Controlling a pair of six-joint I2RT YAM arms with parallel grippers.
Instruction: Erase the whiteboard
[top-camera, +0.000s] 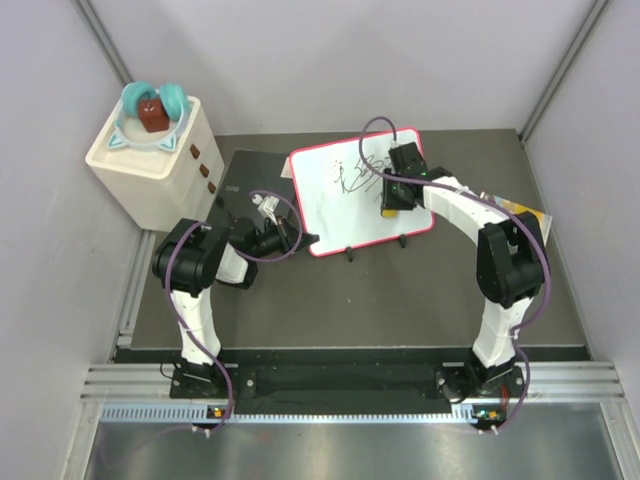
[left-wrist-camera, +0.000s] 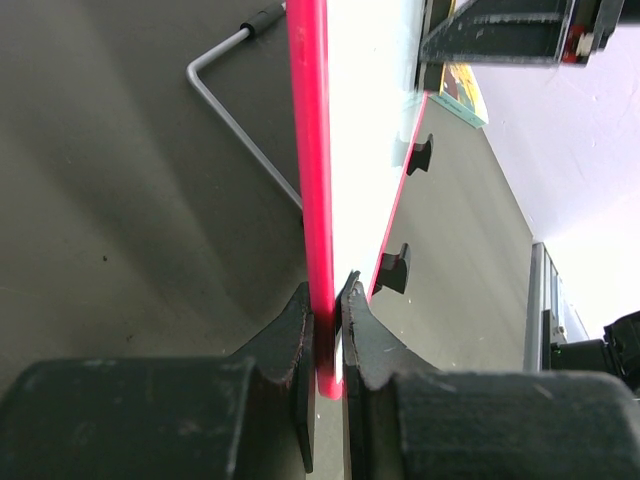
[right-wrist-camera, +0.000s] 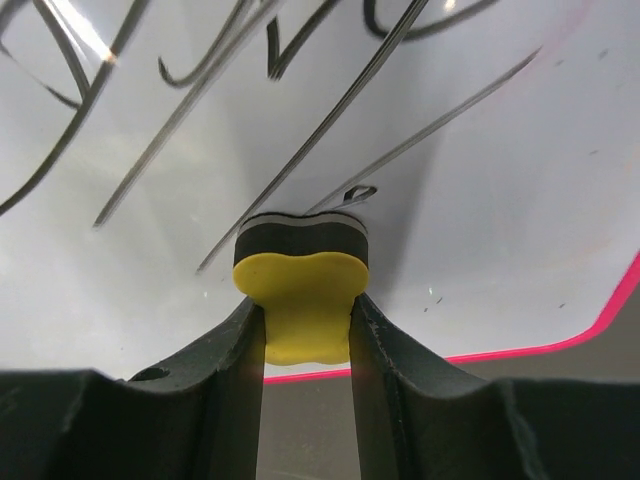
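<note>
right gripper (right-wrist-camera: 306, 322): jaws narrow, clamped on both sides of a yellow eraser (right-wrist-camera: 300, 275)
eraser: black felt face pressed flat against the white surface, just below a thin black stroke
left gripper (left-wrist-camera: 325, 312): jaws nearly closed, pinching the red frame (left-wrist-camera: 310, 150) edge-on
grip spot: top view puts the left gripper at the board's near left corner
whiteboard (top-camera: 340, 215): on the dark table (top-camera: 400, 300) between the two arms, turned at a slant, small black feet (left-wrist-camera: 398, 268) along its near edge
scribbles (top-camera: 362, 170): black handwriting on the far half, above the eraser
dark grey slab (top-camera: 245, 180): lies at the board's left side
bent metal rod (left-wrist-camera: 230, 110): on the table, left of the frame
white drawer unit (top-camera: 150, 170): far left corner, teal-rimmed item on top
</note>
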